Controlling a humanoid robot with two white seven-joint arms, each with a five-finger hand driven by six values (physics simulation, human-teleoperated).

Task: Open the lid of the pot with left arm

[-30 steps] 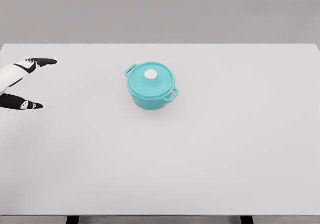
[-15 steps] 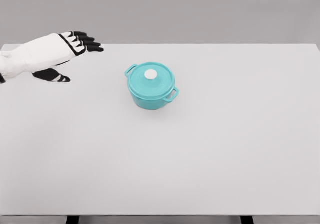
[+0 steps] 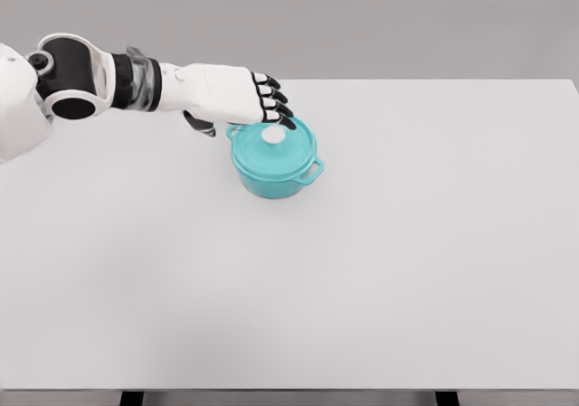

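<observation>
A round teal enamel pot with two small loop handles stands on the wide white desk, a little left of the middle and toward the far half. One loop handle points to the far left, partly under the robot's hand, and the other to the near right. Its matching teal lid sits closed on the pot, with a small white round knob at the centre of the top.

The white left arm reaches in from the far left, stretched nearly level over the desk surface. The left hand is over the far-left edge of the pot, palm down. Its black-tipped fingers are extended and only slightly bent, lying close side by side, and they hold nothing. The fingertips lie over the lid's far rim, just beside the white knob; whether they touch the lid cannot be told from this view. The dark thumb hangs below the palm, to the left of the pot.
</observation>
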